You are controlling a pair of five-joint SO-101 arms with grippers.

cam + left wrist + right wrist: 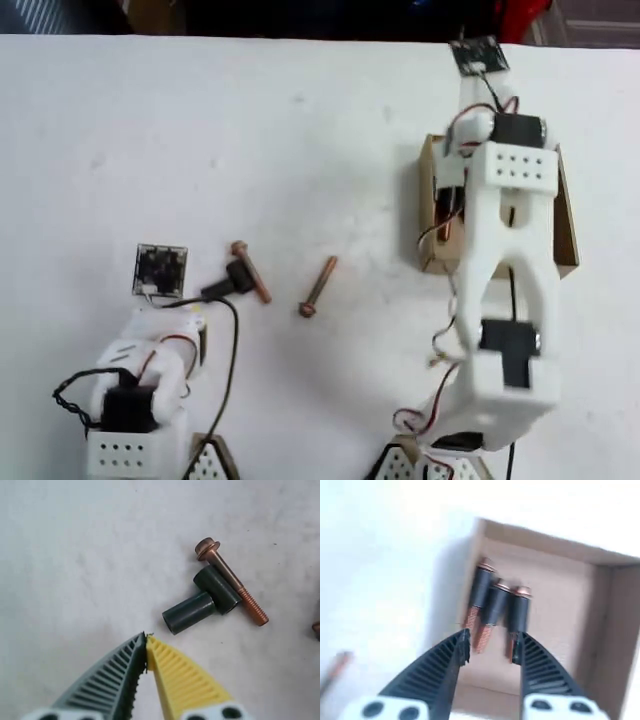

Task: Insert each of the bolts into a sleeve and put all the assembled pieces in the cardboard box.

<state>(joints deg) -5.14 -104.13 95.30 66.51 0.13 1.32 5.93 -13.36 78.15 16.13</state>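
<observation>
The left pincer [145,639] is closed and empty beside two dark sleeves [190,613] and a bolt [252,606]. The right pincer [490,647] is open over the cardboard box [560,645] holding three assembled pieces [496,604].

- A robotics lab bench or maker's workshop rather than a home or shop
- Two white plastic robot arms with perforated housings, the left arm [130,455] and the right arm [510,170], stand side by side on a plain white table [300,150]
- Black motors, loose black and red wires [235,340] and a small bare black circuit board [160,268] sit uncovered on the arms
- Loose hardware lies about: copper-coloured threaded bolts [318,287], short dark cylindrical sleeves [189,613], a small open brown cardboard box [565,230]
</observation>
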